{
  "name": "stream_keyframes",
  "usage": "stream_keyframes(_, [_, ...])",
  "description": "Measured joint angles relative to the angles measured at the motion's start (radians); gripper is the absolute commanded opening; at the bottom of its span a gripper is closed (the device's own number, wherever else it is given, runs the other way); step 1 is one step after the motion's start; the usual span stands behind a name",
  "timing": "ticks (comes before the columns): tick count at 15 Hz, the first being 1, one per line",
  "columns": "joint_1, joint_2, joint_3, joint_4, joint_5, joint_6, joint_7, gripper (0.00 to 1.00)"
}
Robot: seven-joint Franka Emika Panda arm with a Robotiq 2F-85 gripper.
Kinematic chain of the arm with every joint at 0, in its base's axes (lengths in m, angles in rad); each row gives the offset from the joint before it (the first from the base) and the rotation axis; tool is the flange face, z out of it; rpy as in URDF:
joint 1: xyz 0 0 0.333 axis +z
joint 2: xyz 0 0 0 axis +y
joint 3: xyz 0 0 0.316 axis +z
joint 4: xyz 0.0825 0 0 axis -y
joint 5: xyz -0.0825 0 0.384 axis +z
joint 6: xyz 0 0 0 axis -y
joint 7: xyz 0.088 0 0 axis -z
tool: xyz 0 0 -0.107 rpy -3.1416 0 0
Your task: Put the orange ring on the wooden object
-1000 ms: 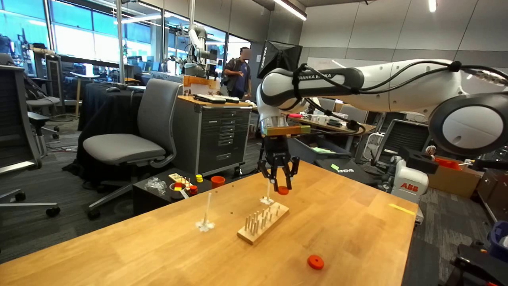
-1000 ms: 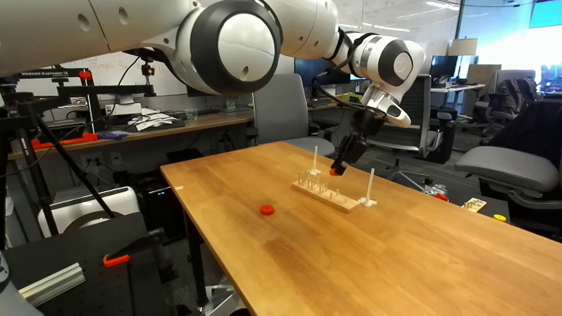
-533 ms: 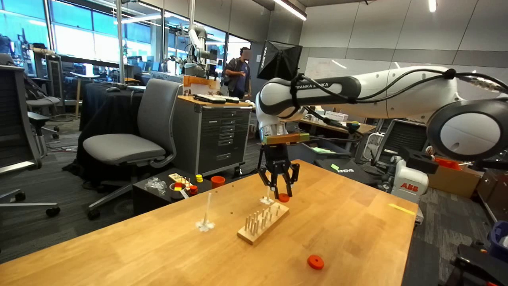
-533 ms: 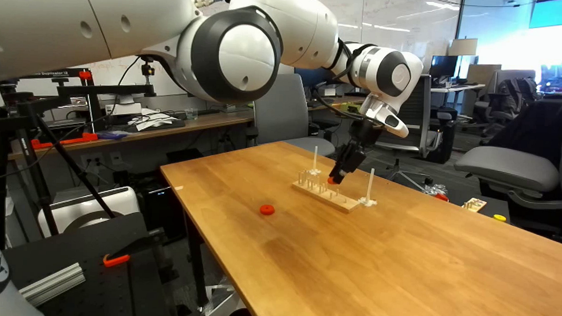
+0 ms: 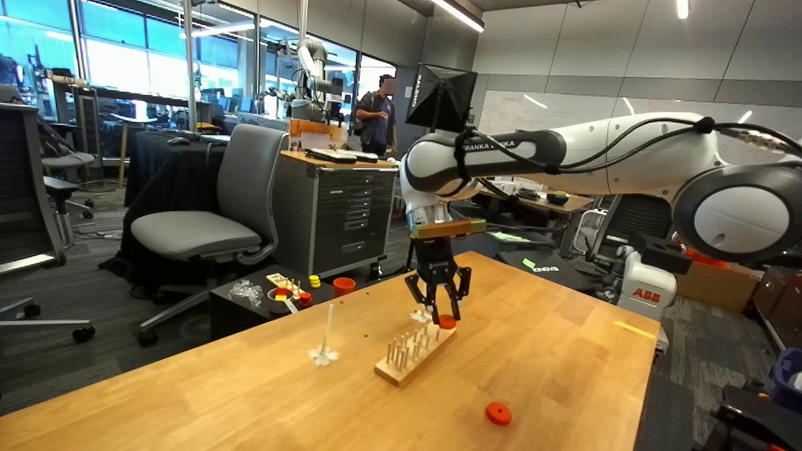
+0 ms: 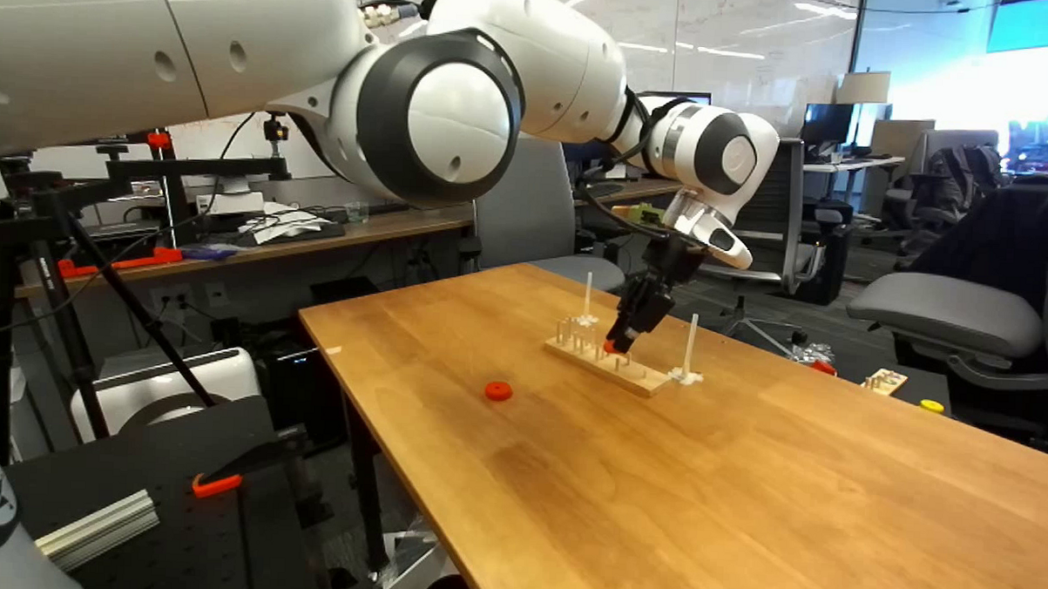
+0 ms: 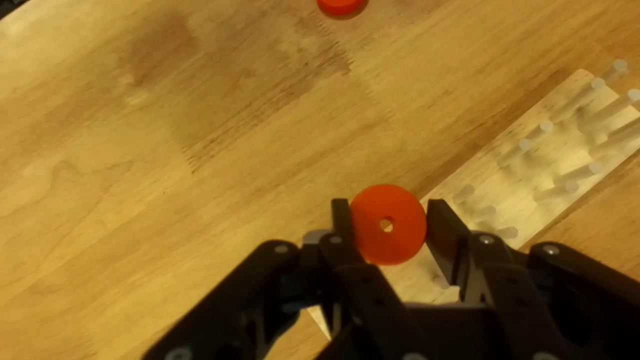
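Nearest me, a loose flat orange-red ring (image 5: 496, 418) lies on the brown wooden table (image 5: 583, 351). Beyond it, the flat light-wood base (image 5: 391, 374) with thin upright pegs (image 7: 545, 126) bears no ring yet. Above its far, short-pegged end the black two-fingered gripper (image 5: 446, 318) grips the small round orange ring (image 7: 388, 246); picking up is done, threading onto a peg remains, I'd judge. Compared with a second ago, gripper and ring are lower.

In an exterior view: gray chair (image 5: 222, 227) near a drawer cabinet (image 5: 341, 216) beyond the desk (image 5: 557, 351), bright windows (image 5: 116, 62) behind, dark floor (image 5: 94, 294) below, lit lamp (image 5: 459, 15) overhead, gray wall (image 5: 586, 44).
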Motion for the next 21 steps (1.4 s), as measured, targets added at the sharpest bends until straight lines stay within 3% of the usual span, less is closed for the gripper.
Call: stream_keyframes(21, [0.019, 0.02, -0.004, 0.001, 0.0, 0.067, 0.001, 0.17])
